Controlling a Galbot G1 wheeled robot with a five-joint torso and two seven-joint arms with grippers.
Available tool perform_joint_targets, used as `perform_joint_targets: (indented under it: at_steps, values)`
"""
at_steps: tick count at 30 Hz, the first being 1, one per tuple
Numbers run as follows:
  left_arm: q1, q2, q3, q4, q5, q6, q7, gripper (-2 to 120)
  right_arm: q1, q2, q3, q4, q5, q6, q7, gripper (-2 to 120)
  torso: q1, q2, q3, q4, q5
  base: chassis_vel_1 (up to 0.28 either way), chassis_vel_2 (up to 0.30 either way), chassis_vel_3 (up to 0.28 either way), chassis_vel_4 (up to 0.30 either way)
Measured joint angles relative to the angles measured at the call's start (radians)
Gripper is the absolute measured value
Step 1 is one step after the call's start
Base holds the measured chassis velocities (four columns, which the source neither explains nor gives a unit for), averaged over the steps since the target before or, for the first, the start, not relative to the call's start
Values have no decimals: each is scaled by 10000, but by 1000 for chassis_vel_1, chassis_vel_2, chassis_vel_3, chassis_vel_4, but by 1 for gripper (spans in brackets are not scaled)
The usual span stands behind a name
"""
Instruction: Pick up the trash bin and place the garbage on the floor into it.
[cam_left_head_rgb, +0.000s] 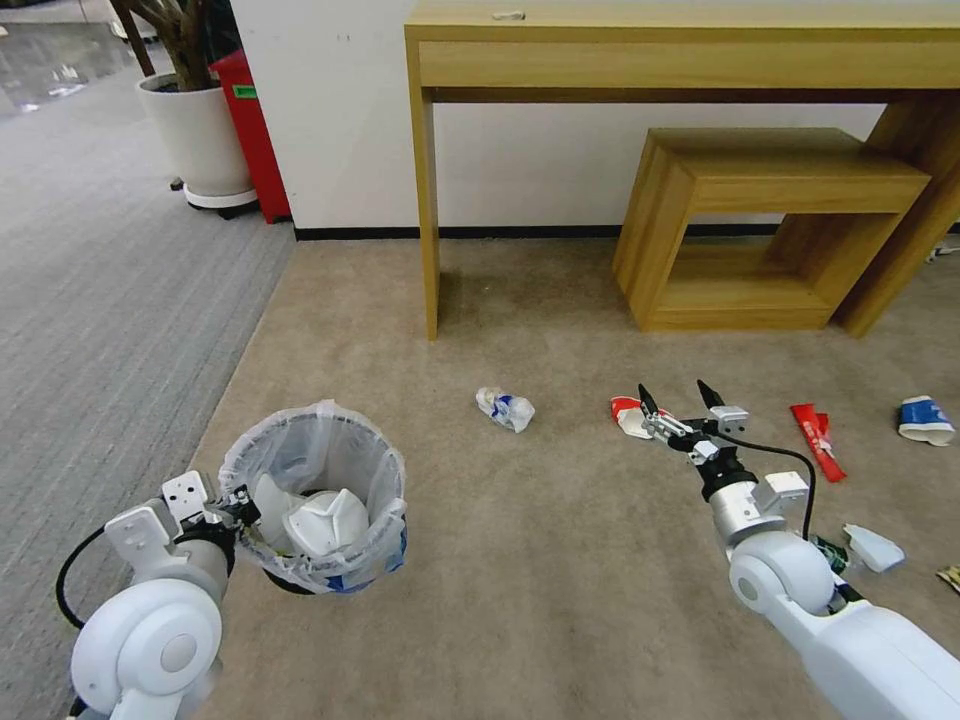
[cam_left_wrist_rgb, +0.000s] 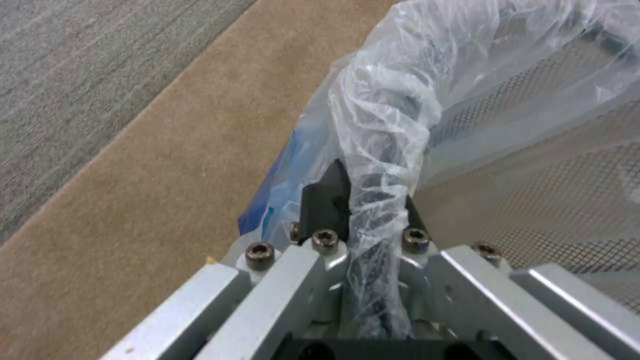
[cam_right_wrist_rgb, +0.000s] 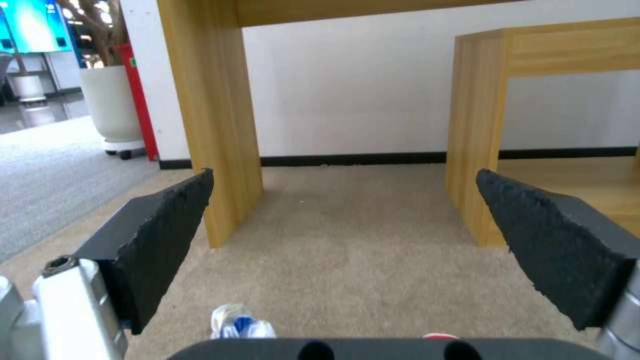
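L claw clamped on bagged rim of trash bin, bin w/ white litter inside, near carpet edge. Blue-white crushed cup on floor mid. R claw wide, over red-white cup; red wrapper beyond.

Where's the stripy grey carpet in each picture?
Head view: grey carpet runs down the left side, beside the left gripper clamping the trash bin.
Left wrist view: grey carpet beyond the bin's rim.
Right wrist view: beyond the open right gripper, near the white planter.
Shared landmark: its seam with the beige carpet.
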Motion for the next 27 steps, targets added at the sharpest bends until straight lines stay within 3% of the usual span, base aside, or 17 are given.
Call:
perform_joint_targets:
  at_steps: [27]
  values:
    - [50, -60, 30, -42, 80, -14, 25, 1, -49, -43, -27, 126, -8, -48, -5, 100, 0, 1, -1, 0, 0, -81, 89, 84, -84]
